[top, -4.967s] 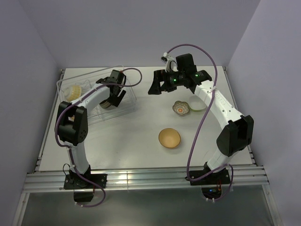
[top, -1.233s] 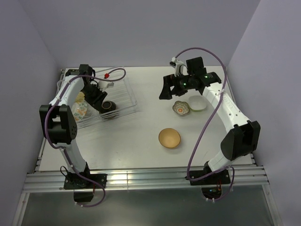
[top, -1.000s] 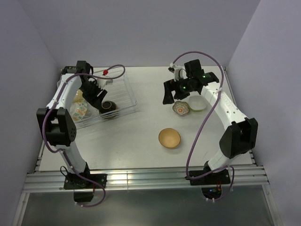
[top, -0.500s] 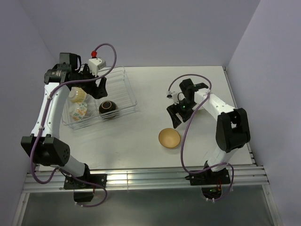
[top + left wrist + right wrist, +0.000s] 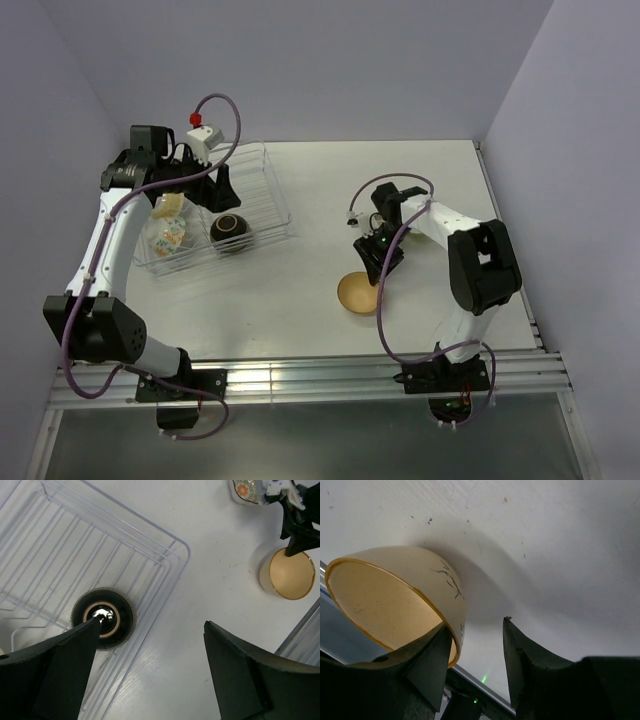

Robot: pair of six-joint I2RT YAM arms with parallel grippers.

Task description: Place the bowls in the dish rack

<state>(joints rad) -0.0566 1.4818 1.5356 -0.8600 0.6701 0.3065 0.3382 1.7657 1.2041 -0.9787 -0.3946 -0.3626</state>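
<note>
White table (image 5: 300,190): right fingers (image 5: 535,675) straddle tan-orange bowl (image 5: 395,595) rim, dish rack (image 5: 257,198) apart.

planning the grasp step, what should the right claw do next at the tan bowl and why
Probably close the right claw on the tan bowl: in the right wrist view its open fingers straddle the rim, one inside, one outside, and the bowl sits on the table.

A white desk (image 5: 300,290) fills the middle of the top view. Its surface is faintly grained, with a few small dark specks (image 5: 505,500) showing in the upper part of the right wrist view. Pale lilac walls (image 5: 330,70) close it in at the back and on both sides. Ribbed metal rails (image 5: 310,378) run along its lower edge.
</note>
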